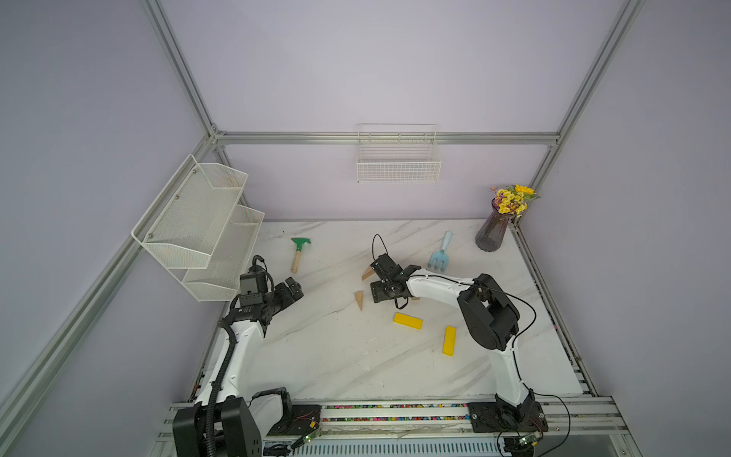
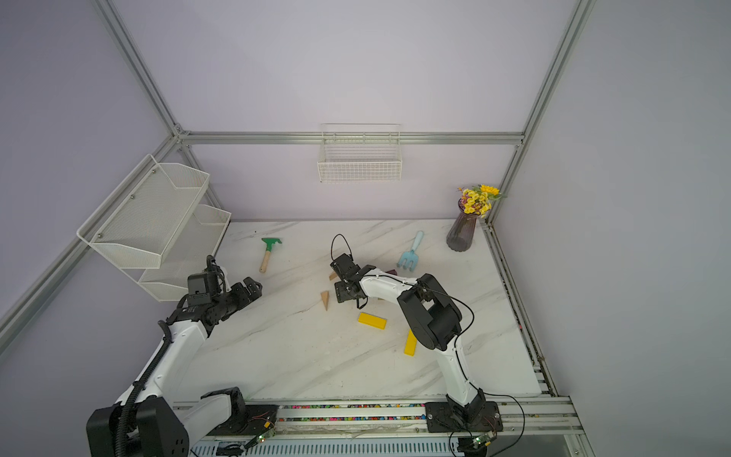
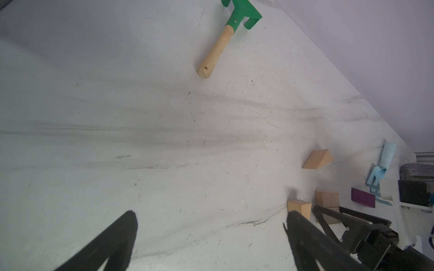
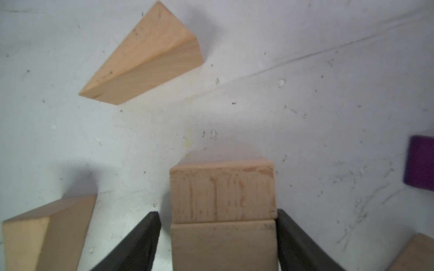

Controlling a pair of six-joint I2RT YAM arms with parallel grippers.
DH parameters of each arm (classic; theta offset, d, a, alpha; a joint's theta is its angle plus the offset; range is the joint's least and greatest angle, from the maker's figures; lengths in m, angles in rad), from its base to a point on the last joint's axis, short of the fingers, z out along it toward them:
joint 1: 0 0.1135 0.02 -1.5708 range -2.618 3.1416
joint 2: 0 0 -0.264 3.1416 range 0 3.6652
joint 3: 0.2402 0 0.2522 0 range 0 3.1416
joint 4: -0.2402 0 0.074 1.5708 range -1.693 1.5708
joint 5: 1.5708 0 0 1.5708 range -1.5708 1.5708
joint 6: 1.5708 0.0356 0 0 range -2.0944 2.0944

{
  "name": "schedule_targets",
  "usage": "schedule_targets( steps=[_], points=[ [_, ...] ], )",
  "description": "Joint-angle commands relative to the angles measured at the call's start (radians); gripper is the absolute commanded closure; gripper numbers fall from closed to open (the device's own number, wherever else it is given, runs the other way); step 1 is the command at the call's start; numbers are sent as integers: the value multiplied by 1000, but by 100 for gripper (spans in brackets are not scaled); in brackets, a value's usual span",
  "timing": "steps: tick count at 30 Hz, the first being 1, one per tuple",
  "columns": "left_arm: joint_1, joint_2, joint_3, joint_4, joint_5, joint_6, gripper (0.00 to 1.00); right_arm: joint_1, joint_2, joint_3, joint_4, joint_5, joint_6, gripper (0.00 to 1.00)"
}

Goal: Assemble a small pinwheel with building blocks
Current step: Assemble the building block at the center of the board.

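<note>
Straddles two rectangular blocks with right gripper, released: clear gap at one finger, other finger just against the block edge. Shows the blocks end to end, touching, flat on counter, just 12 o'clock of its centre, hidden under the gripper in both top views. Shows one wood wedge at 10 o'clock of that gripper, partly behind it, and a second wedge at 8 o'clock, both apart from the blocks. Puts purple block at 3 o'clock, close by the arm. Shows two yellow bars at 5 o'clock, near each other, not touching. Hangs left gripper at 9 o'clock, well apart from the blocks, spread wide, grasping nothing. Places rake at 10 o'clock and fork at 2 o'clock, toward the counter's far edge.
</note>
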Motion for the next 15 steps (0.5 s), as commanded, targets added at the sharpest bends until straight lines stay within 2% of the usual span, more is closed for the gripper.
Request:
schedule_targets(
  steps=[1,7,11,15],
  points=[
    [7,-12,-14,28,9,29,0,-4,-33,5,-35,-12,8,20],
    [7,-13,-18,29,9,35,0,-21,-106,35,-42,-32,-26,18],
    [7,-12,-19,31,12,36,0,-58,-77,79,-42,-28,-42,18],
    [7,-11,-19,35,18,38,0,-101,-4,144,-42,-43,-65,28]
  ],
)
